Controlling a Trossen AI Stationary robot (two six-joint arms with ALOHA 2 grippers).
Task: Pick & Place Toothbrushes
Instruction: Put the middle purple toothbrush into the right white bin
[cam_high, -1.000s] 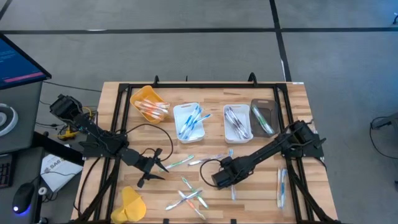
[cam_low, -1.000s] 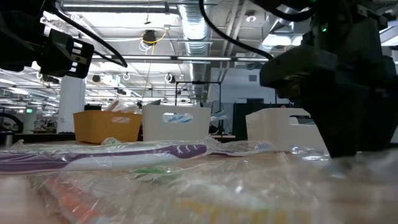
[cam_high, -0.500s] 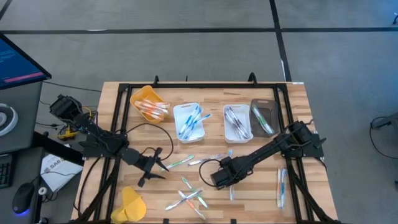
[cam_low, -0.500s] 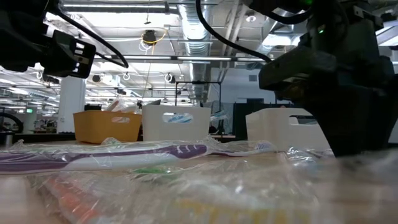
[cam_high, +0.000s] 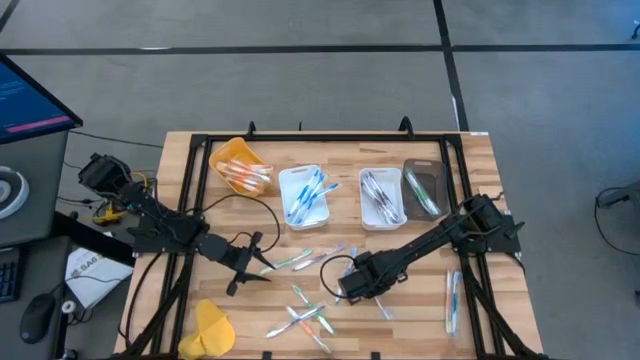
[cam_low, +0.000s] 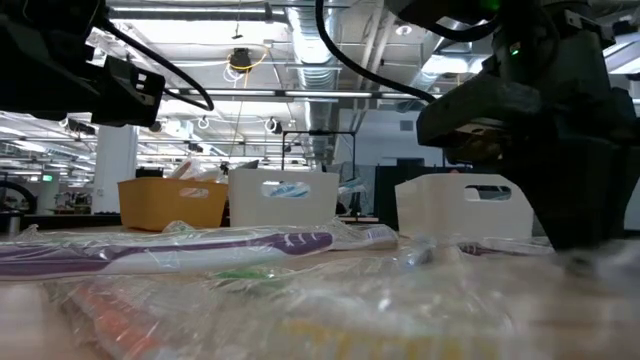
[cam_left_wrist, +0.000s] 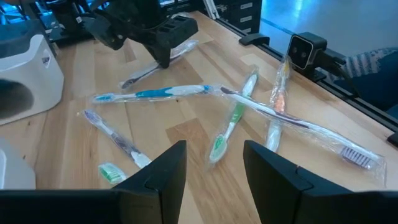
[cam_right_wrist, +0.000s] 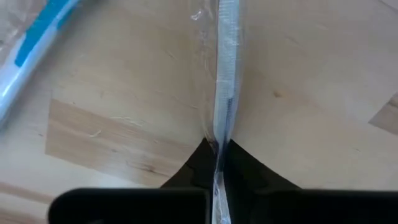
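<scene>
Your left gripper (cam_high: 256, 266) hovers with fingers spread beside the loose toothbrushes (cam_high: 305, 316). Mid-table, your right gripper (cam_high: 352, 290) has just snapped shut, pinching a grey wrapped toothbrush (cam_right_wrist: 225, 93) lying on the table (cam_high: 480, 180). That one looks ready to lift toward the trays.

I see even, bright light from ceiling lamps (cam_low: 180, 12). On the table (cam_high: 470, 160) shadows are soft. In the low view the near wrappers (cam_low: 300, 300) are blurred, with glare on the plastic.
</scene>
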